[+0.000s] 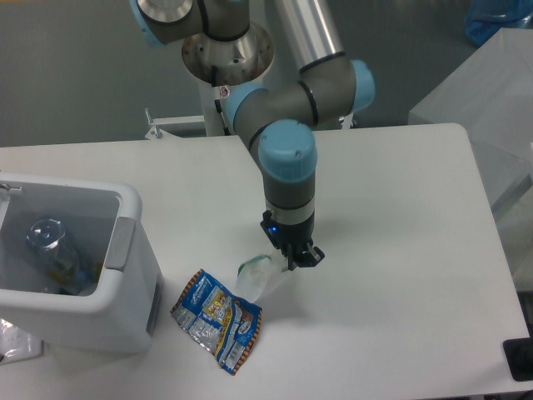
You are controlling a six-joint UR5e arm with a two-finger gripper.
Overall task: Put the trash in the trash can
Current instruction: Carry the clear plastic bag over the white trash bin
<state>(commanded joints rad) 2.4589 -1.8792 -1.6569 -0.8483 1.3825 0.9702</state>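
Note:
My gripper [298,256] hangs over the middle of the table, shut on the top edge of the clear plastic wrapper with green marks [257,277]. The wrapper dangles down to the left of the fingers, just above the table. The blue foil snack bag [218,319] lies flat on the table below and left of the wrapper, apart from the gripper. The white trash can [125,275] stands at the left edge, its grey tab [120,242] facing the bag.
A clear plastic bottle [43,237] lies inside the trash can. A bit of clear plastic [12,340] shows by the can's lower left corner. The arm's base [225,50] stands at the back. A grey block [475,92] sits beyond the table's right edge.

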